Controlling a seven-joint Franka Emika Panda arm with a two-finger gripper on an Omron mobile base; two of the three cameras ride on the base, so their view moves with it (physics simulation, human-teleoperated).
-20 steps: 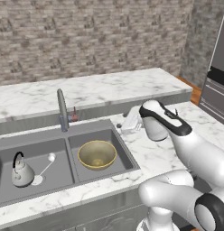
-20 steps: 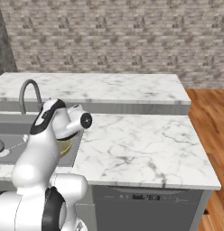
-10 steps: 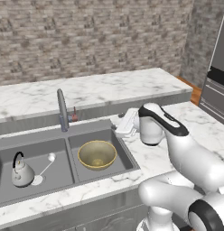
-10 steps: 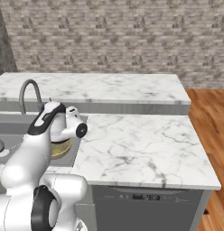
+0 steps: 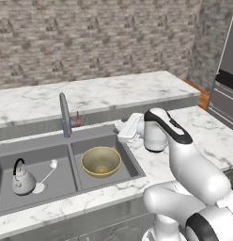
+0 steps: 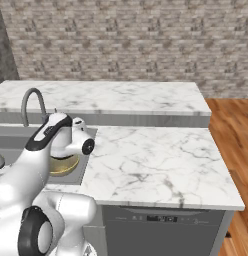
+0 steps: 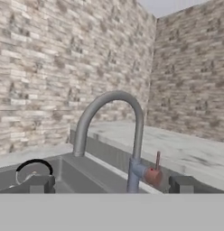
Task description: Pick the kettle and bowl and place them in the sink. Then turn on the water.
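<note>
Since the earlier frame my gripper (image 7: 109, 182) has swung toward the faucet (image 7: 132, 135), jaws wide and empty. Kettle (image 5: 22, 178) and bowl (image 5: 101, 161) sit in the sink (image 5: 71, 141). Risk: overshooting the red lever (image 7: 155, 169), striking the spout

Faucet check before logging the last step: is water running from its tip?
No, no stream falls from the faucet into the sink.

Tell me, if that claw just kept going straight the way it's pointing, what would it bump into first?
Most likely the faucet: in the hand view its upright and small red lever sit right between the open claw tips. Depth is hard to judge, so that is a best guess.
</note>
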